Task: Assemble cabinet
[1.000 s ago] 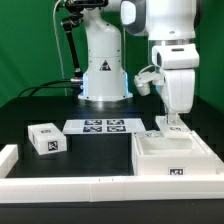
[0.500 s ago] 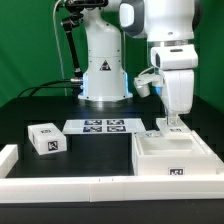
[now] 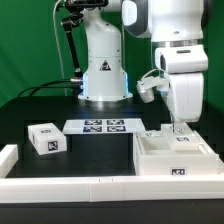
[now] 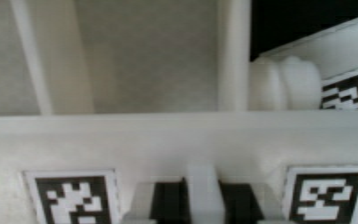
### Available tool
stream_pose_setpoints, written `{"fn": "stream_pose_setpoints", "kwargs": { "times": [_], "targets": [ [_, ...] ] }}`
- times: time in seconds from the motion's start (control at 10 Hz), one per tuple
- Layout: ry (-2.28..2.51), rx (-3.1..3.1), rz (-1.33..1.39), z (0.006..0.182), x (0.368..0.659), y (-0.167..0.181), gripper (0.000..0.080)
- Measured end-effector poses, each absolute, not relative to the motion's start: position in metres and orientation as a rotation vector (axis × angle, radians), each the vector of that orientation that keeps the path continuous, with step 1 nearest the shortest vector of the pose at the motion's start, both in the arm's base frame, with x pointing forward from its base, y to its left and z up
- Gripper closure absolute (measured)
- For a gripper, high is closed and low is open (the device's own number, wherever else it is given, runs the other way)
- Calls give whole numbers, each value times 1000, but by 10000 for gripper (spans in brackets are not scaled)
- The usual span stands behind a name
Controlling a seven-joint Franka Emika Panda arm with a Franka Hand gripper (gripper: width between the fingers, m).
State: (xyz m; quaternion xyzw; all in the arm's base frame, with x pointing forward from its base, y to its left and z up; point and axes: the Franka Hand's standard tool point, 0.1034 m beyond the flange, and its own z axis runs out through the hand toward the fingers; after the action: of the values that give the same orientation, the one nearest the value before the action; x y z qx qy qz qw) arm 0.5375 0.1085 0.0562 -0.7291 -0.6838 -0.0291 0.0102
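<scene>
Since the gripper (image 3: pixel 178 128) sits at the far wall of the box (image 3: pixel 155 165), closed on a white marked piece, moves should stay square and gentle.

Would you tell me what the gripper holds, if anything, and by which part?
It holds a white marked piece by its raised tab: the gripper sits at the far wall of the cabinet box, its fingertips closed on the tab.

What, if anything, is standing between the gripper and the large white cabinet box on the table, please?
The white marked piece that the gripper holds does. The gripper hangs right at the far wall of the cabinet box. In the wrist view its fingertips grip the raised tab of that piece.
</scene>
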Motion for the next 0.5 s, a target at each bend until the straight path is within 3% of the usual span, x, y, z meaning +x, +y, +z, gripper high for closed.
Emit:
{"fn": "stream_pose_setpoints", "kwargs": {
  "times": [0.5],
  "targets": [
    [-2145, -2278, -146, 57, 572, 108, 729]
  ]
}}
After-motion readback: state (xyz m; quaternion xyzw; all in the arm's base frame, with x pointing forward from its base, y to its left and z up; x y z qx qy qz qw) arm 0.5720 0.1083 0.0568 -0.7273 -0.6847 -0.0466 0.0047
